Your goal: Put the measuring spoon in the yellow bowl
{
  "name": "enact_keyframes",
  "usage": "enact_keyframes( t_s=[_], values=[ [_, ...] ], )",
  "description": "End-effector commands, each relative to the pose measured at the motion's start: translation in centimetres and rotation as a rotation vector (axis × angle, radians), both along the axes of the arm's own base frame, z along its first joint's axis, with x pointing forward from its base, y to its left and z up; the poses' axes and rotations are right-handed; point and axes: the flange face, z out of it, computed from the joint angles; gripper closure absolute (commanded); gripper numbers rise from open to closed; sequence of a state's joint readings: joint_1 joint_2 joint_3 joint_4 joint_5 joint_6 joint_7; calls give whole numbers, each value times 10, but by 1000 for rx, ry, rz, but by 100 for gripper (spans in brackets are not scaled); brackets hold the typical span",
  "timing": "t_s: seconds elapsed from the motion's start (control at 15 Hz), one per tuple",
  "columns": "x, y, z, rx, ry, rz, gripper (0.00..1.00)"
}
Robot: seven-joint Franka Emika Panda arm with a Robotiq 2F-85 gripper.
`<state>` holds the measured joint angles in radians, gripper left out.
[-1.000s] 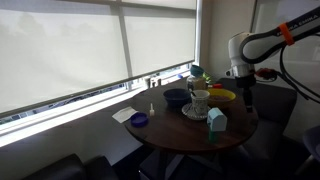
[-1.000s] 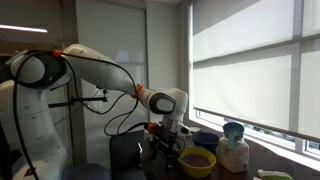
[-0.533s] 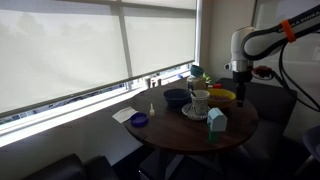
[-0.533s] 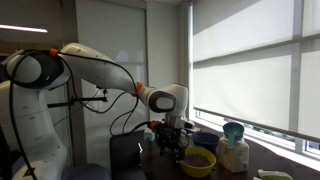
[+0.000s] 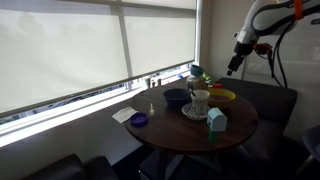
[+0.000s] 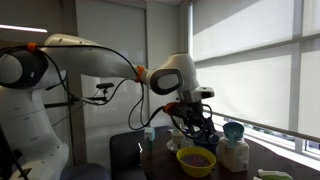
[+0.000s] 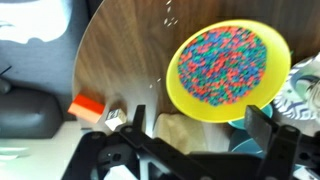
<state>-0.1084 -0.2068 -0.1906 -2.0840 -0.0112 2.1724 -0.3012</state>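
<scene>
Yellow bowl (image 7: 185, 100) below hovering gripper (image 7: 197, 125)

text: none legible | labels/brands: none readable on carton, cup or bowls | numbers/signs: none | frames too small and blurred

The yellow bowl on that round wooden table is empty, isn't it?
Not empty. The yellow bowl on the round wooden table is filled with small multicoloured pieces, as the wrist view shows from above.
</scene>
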Motion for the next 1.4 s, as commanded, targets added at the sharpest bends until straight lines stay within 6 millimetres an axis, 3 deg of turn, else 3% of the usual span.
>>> enact_keyframes(
  t_s=[0.0,0.47,0.67,0.73,1.0,1.13,1.33],
  values=[
    [25,-37,14,-109,-21,27,0],
    [45,-104,9,193,-130,251,0],
    [53,-127,5,380,-86,197,0],
    [38,-115,3,300,-106,212,0],
    [47,-129,0,353,-82,200,0],
    [45,-122,-10,400,51,302,0],
    [45,-138,-20,416,189,388,0]
  ],
)
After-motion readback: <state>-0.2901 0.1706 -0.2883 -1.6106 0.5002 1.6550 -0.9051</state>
